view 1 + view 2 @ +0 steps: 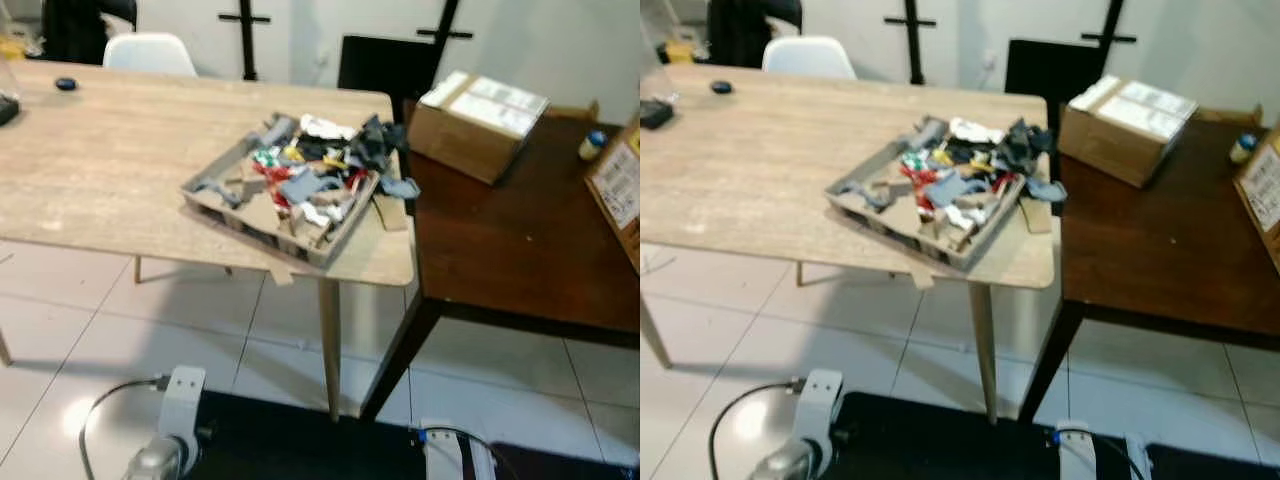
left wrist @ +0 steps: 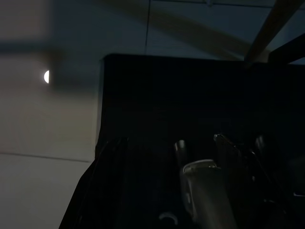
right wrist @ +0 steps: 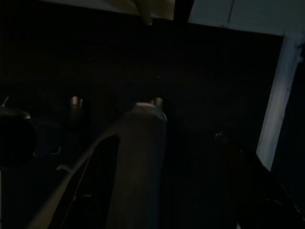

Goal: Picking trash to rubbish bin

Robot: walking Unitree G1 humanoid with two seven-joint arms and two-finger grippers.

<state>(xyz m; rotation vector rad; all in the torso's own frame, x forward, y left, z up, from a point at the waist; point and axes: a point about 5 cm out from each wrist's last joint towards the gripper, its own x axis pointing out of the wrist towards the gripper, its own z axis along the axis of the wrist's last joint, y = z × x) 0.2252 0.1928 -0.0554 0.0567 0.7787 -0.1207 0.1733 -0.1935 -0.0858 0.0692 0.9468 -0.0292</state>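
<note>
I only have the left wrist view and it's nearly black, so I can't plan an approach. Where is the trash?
Observer: The trash is heaped in a cardboard tray on the light wooden table, ahead of the robot.
Operator: Whereabouts on that table?
Observer: Near its front right corner, next to the dark table that stands alongside.
Operator: Anything on the dark one?
Observer: A cardboard box sits at its far left end, apart from the tray.
</note>
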